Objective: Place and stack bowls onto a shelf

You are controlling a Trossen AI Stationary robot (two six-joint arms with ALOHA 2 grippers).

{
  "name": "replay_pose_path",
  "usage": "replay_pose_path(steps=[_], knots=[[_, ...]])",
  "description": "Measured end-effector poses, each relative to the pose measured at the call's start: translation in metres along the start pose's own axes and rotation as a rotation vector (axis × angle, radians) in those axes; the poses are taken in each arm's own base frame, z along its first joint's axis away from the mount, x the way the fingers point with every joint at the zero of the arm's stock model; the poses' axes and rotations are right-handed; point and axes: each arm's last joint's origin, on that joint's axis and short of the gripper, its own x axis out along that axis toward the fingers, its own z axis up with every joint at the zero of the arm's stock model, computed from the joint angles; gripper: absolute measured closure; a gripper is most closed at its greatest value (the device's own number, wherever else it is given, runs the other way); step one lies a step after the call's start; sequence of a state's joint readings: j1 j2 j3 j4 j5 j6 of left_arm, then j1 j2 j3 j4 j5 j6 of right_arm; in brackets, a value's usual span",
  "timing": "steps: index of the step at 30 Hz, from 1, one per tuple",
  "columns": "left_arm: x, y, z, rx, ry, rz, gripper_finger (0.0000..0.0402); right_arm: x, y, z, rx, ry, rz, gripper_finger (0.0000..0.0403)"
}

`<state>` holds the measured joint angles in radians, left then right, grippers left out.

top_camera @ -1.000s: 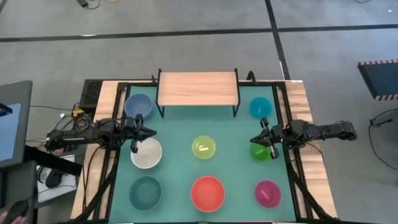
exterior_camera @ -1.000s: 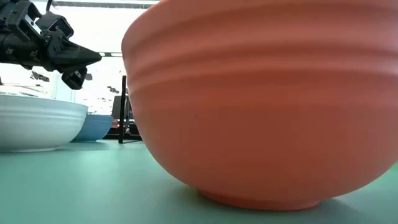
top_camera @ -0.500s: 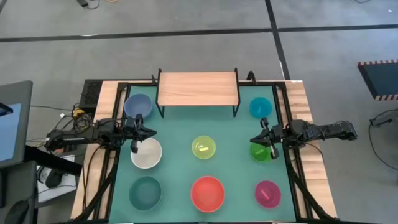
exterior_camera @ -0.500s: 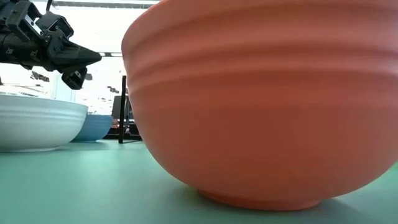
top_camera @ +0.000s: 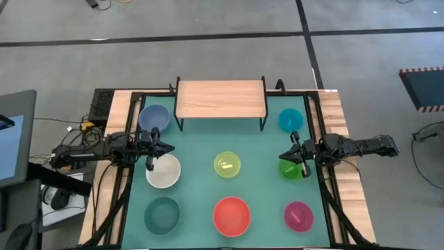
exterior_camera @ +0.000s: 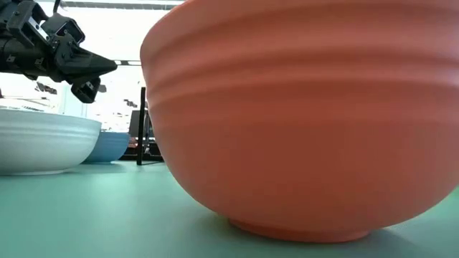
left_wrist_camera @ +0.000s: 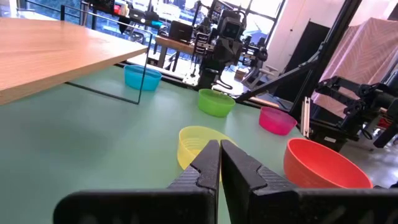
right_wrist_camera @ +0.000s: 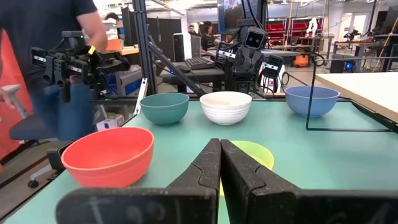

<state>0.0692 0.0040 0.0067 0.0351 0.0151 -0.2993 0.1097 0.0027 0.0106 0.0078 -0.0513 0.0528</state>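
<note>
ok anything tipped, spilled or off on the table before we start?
Nothing stands out. All eight bowls sit upright and apart on the green mat, the shelf top is bare, and both grippers, left and right, hang shut.

Bowls [top_camera: 227,165] before shelf [top_camera: 220,98]

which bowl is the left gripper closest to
The white bowl: the left gripper, fingers shut, hangs over its far rim. The blue bowl sits farther back, beside the shelf.
</note>
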Motion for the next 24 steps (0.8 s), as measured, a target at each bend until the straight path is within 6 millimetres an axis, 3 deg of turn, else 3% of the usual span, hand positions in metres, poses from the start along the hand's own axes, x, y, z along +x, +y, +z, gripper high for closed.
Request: replay_pose_path(steps=[13,18,24], knots=[[0.0,-0.0002,0.0007,-0.004,-0.008,-0.002,0.0401,0.0,0.0,-0.0001,0.0,0.0,0.0,0.037],[0.0,0.0001,0.0002,-0.122,-0.004,0.004,0.0401,0.0,0.0,0.0,0.0,0.0,0.0,0.037],[-0.0005,0.0046,0.0035,-0.265,-0.098,0.162,0.0401,0.0,0.0,0.0001,0.0,0.0,0.0,0.037]])
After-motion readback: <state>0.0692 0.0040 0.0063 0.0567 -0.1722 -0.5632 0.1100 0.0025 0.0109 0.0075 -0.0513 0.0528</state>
